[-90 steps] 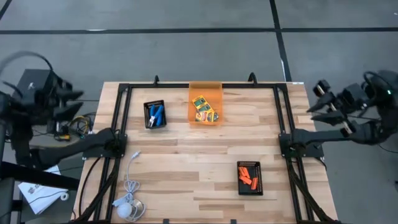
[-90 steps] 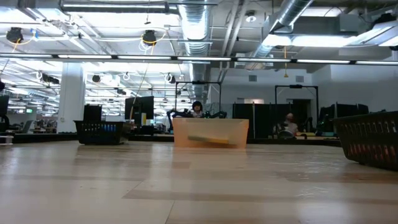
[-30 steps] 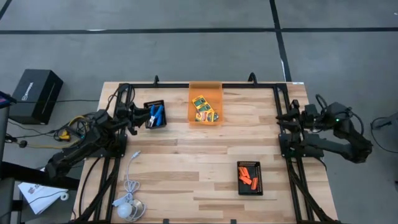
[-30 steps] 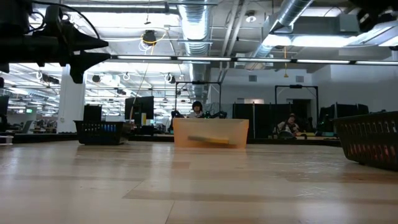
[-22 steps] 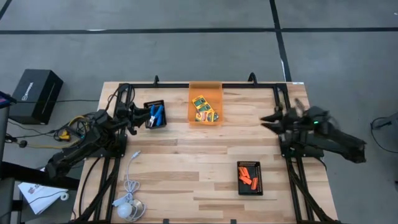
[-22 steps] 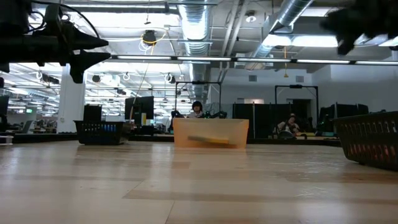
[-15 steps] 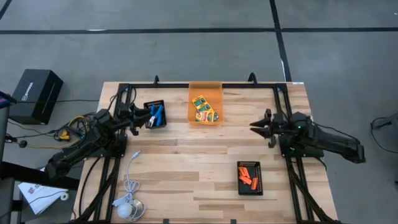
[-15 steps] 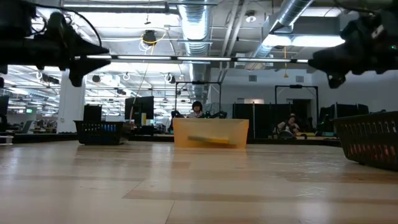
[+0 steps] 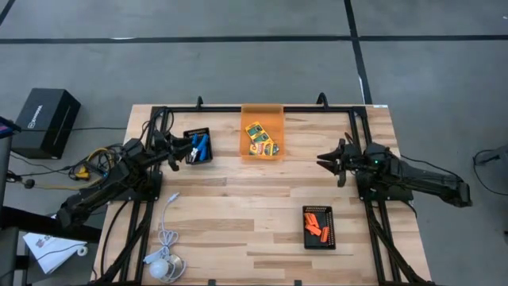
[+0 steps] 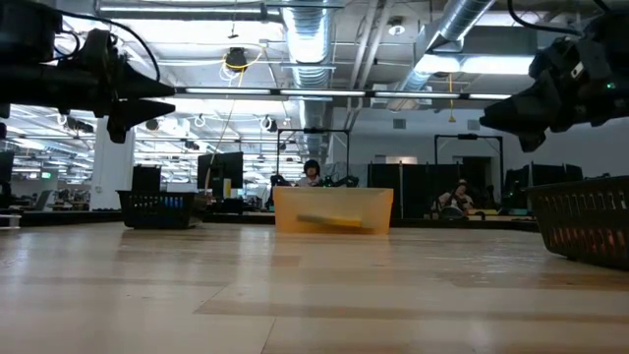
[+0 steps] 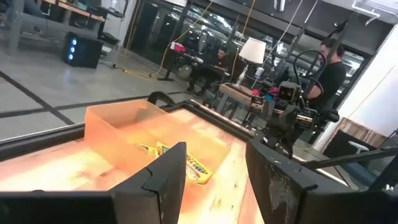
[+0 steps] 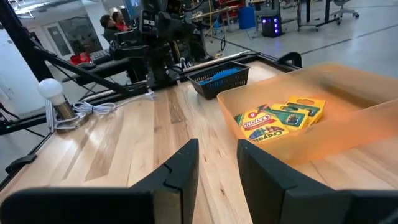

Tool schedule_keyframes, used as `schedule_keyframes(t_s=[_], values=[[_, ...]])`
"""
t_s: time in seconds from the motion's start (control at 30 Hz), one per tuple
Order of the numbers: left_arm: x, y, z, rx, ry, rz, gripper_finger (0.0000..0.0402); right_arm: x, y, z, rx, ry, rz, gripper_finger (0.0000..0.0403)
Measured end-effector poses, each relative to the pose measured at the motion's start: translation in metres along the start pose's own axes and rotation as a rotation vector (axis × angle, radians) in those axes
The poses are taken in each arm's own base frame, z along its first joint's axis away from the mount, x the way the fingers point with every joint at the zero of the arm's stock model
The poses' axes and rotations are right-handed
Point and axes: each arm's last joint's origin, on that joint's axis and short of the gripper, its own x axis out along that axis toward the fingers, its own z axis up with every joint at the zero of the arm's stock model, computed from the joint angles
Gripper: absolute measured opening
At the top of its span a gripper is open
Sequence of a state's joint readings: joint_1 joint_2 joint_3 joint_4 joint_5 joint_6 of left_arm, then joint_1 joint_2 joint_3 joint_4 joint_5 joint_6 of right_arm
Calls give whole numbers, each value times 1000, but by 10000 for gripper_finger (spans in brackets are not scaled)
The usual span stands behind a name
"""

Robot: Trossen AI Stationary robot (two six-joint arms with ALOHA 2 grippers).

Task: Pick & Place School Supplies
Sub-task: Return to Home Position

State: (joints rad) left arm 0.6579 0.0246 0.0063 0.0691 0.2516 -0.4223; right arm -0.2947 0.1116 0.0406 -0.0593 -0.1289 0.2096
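Yellow-and-green crayon boxes (image 9: 260,139) lie flat in the orange translucent bin (image 9: 274,111) at the far middle of the table. They also show in the right wrist view as crayon boxes (image 12: 280,121). Blue-handled tools (image 9: 198,146) lie in a black tray at the far left. Short orange pieces (image 9: 316,226) lie in a black tray (image 9: 318,244) at the near right. My left gripper (image 9: 178,154) hovers open beside the blue tools' tray. My right gripper (image 9: 325,161) hovers open over the table's right part, pointing toward the bin. Nothing sits between either pair of fingers.
A white cable with a light bulb (image 9: 163,266) lies at the near left corner. A black frame (image 9: 254,109) runs along the table's far and side edges. Bare wood lies across the middle. People sit in the room beyond the table (image 10: 311,173).
My right gripper has come down and moved toward the table's left, from over the right frame rail to over the table's right part. Its fingers now point toward the bin. The supplies have kept still.
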Motion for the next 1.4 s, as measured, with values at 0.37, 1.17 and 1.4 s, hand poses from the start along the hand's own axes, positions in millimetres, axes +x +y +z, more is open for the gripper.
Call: schedule_keyframes(t_s=[0.37,1.17,1.4], values=[[2,2,-3,-17,33,15,162,0,0,0,0,1,0,103],[-1,-31,-7,-19,72,-325,163,0,0,0,1,2,1,103],[1,-31,-9,-21,93,-315,162,0,0,0,1,2,0,103]])
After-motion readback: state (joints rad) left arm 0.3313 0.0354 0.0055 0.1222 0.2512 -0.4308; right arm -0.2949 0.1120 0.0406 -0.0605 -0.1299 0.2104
